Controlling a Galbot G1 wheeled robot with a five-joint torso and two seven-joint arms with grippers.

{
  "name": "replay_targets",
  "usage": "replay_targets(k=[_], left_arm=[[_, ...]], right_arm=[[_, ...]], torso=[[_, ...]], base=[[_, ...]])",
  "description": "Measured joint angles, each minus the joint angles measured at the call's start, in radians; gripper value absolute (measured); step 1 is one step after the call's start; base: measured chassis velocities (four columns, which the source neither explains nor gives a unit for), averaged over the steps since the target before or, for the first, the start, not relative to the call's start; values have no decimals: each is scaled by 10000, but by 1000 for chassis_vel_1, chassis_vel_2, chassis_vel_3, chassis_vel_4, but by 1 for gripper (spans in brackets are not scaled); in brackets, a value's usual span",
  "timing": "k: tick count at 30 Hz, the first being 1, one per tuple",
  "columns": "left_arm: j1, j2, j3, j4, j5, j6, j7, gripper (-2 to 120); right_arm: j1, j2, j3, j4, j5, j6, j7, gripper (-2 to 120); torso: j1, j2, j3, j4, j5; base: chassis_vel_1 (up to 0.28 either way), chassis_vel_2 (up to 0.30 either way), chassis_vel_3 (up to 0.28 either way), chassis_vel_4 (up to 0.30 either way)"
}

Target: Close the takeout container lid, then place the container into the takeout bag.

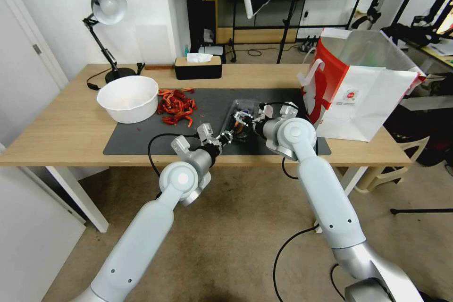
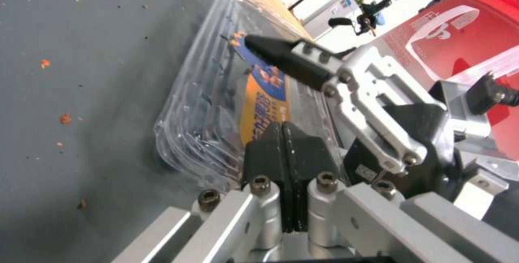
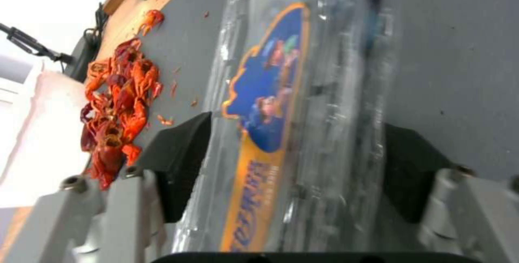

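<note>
The takeout container (image 1: pixel 238 106) (image 2: pixel 216 93) (image 3: pixel 324 93) lies on the dark mat (image 1: pixel 141 139), left of the takeout bag (image 1: pixel 373 99) (image 2: pixel 470 24). Its clear lid lies down over the box, with a blue and orange sticker (image 3: pixel 265 105) (image 2: pixel 265 93) facing up. My right gripper (image 1: pixel 245 120) (image 3: pixel 297 125) straddles the container, one black pad (image 3: pixel 178 165) against each long side. My left gripper (image 1: pixel 229 136) (image 2: pixel 286 133) is shut, pads pressed together, at the container's near end. The white bag with red sides stands open on the table's right end.
A big white bowl (image 1: pixel 128 98) stands at the mat's far left corner, with a pile of red crayfish (image 1: pixel 175 105) (image 3: pixel 116 105) beside it. A black tissue box (image 1: pixel 198 67) and a desk lamp (image 1: pixel 106 9) stand at the table's back.
</note>
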Motion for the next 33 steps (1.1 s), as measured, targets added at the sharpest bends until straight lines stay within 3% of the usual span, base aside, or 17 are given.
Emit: replay_targets(k=[19,28,33], left_arm=[[114,48,-249,17,-46,-68,129,0],[495,376,-589,-407,-44,-43,388,0],[1187,709,-1121,-1056,107,-36,735,0]], right_arm=[[-118,0,90,-70,-80,36,-113,0],[-98,-159,123,-20,-162,60,-234,0],[-111,-172,165,148,-221,77,-351,0]], torso=[[2,-3,4,13,6],[3,-3,5,5,2],[5,-3,6,1,1]], base=[[0,0,0,0],[0,0,0,0],[0,0,0,0]])
